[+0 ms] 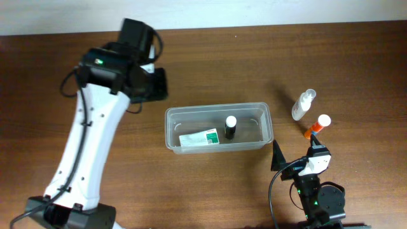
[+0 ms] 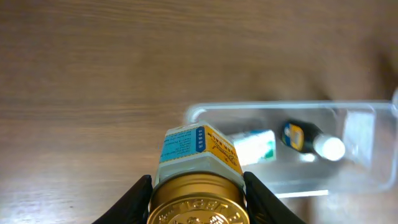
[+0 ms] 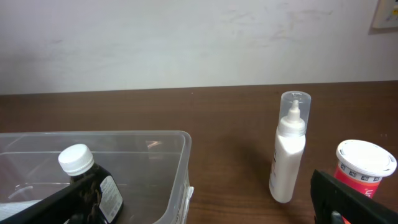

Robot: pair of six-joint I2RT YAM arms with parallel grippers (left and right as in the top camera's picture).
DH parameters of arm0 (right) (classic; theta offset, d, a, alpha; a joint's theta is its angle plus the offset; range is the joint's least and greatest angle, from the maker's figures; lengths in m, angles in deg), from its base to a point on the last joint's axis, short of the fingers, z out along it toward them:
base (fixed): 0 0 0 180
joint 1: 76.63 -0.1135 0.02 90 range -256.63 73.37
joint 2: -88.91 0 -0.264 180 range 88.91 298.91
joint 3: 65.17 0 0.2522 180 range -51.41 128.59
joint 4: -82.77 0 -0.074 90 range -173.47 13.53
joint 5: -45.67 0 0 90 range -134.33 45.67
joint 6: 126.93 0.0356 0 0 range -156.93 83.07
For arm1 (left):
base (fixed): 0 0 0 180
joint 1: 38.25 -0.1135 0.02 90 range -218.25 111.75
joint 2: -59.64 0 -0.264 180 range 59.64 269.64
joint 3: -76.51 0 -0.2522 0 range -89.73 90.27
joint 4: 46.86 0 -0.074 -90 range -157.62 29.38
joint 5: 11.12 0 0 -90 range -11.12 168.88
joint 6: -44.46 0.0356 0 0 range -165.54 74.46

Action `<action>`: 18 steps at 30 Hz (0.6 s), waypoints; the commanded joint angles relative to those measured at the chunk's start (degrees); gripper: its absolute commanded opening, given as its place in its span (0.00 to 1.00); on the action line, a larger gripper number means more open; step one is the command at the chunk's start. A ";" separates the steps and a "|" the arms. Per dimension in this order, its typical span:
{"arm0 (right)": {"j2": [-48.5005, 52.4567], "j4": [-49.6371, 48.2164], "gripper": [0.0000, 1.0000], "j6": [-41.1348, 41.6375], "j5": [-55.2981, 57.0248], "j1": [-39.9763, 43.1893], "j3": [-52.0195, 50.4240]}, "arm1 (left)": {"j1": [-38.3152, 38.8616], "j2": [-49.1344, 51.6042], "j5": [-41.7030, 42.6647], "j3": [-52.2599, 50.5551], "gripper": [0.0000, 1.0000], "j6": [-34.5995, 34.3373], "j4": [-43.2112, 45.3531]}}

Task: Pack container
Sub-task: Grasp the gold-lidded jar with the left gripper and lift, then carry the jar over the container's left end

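The clear plastic container (image 1: 219, 113) sits mid-table. It holds a dark bottle with a white cap (image 1: 230, 127) and a green-and-white box (image 1: 199, 138). My left gripper (image 1: 154, 84) is just off the container's far left corner. In the left wrist view it (image 2: 196, 202) is shut on a gold-lidded jar with a blue and orange label (image 2: 198, 155), held above the table short of the container (image 2: 261, 111). My right gripper (image 1: 297, 160) is open and empty near the container's right end (image 3: 177, 155), its fingers spread wide (image 3: 205, 211).
A white spray bottle (image 1: 303, 105) (image 3: 289, 149) and an orange bottle with a white cap (image 1: 317, 127) (image 3: 364, 165) stand on the table right of the container, ahead of the right gripper. The dark bottle also shows in the right wrist view (image 3: 87, 180).
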 commanded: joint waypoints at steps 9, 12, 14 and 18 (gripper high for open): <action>-0.44 0.31 0.98 -0.26 -0.09 0.42 -0.26 | 8.48 1.33 -0.26 -8.11 0.31 -2.29 5.75; -0.44 0.31 0.98 -0.26 -0.11 0.42 -0.26 | 9.49 1.33 -0.22 -11.06 0.31 -3.48 8.20; -0.44 0.31 0.98 -0.26 -0.11 0.42 -0.26 | 9.77 1.33 -0.24 -12.79 0.31 -3.87 9.73; -0.44 0.31 0.99 -0.26 -0.11 0.42 -0.26 | 10.08 1.33 -0.22 -15.82 0.31 -5.53 12.66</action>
